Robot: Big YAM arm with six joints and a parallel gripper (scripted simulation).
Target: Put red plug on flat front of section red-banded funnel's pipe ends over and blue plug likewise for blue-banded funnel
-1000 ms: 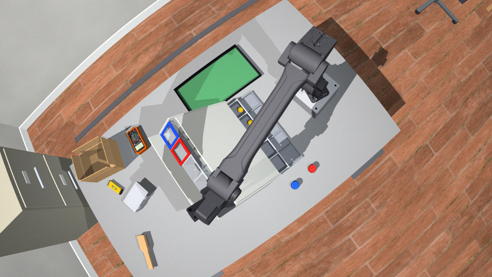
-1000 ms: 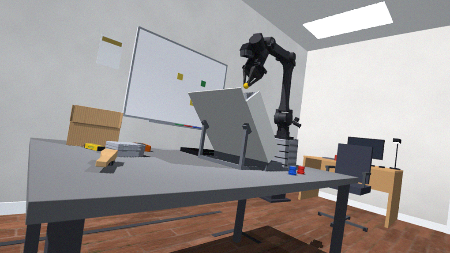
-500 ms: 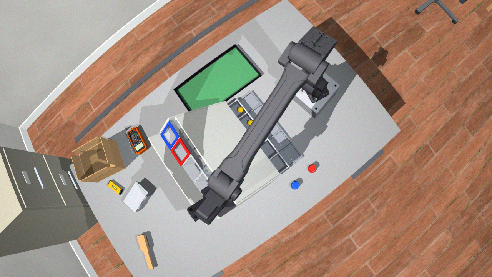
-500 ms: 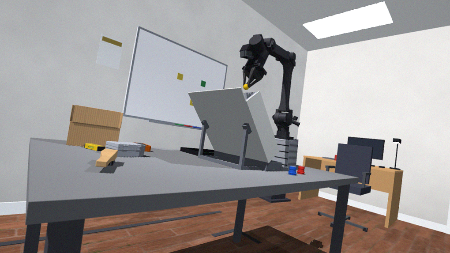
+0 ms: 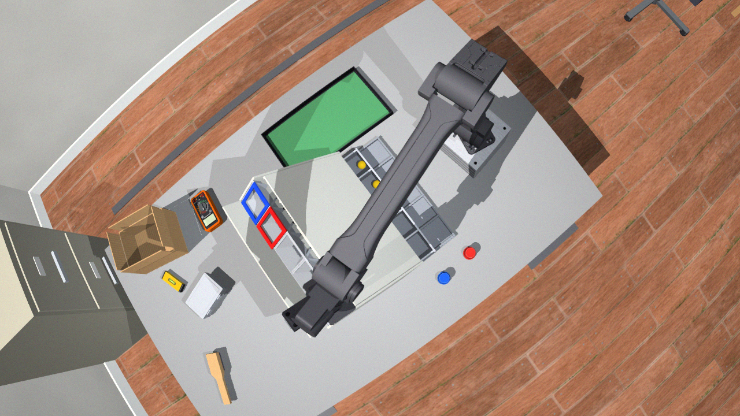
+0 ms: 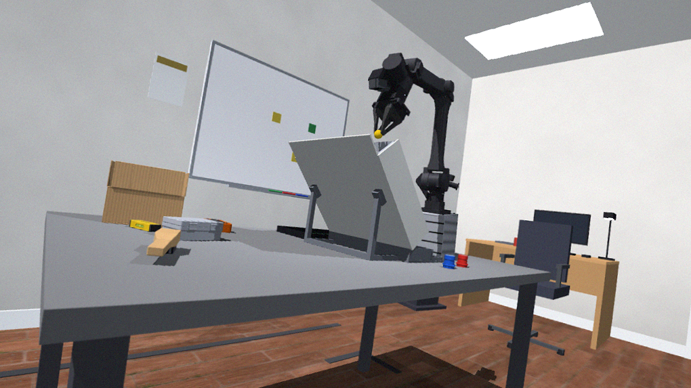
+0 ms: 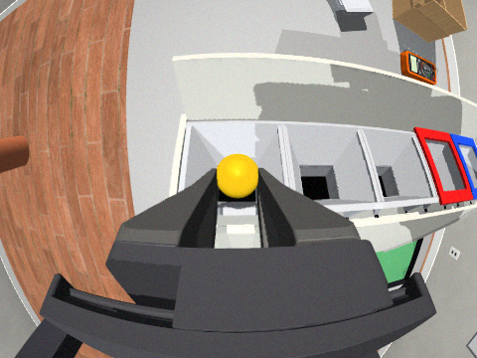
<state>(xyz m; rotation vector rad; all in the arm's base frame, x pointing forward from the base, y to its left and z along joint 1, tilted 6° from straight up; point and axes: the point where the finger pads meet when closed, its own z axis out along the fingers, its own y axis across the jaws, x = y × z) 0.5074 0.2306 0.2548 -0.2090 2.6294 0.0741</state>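
Observation:
My gripper (image 7: 238,177) (image 6: 379,128) is shut on a yellow marble (image 7: 238,175) (image 6: 378,134). It holds the marble just above the plain funnel (image 7: 204,144) at the end of the row, at the top of the tilted cover (image 5: 320,196) (image 6: 337,185). Two more plain funnels follow, then the red-banded funnel (image 7: 428,165) (image 5: 264,237) and the blue-banded funnel (image 7: 464,139) (image 5: 247,192). The red plug (image 5: 469,252) (image 6: 462,260) and the blue plug (image 5: 444,277) (image 6: 449,261) stand on the table beside the grey sectioned tray (image 5: 429,232). Two yellow marbles (image 5: 361,164) (image 5: 375,183) lie in sections at its far end.
A green mat (image 5: 330,118) lies behind the cover. A cardboard box (image 5: 144,237), a multimeter (image 5: 207,209), a yellow level (image 5: 173,279), a white box (image 5: 204,294) and a wooden block (image 5: 219,377) lie on the table's far side. A filing cabinet (image 5: 51,289) stands past them.

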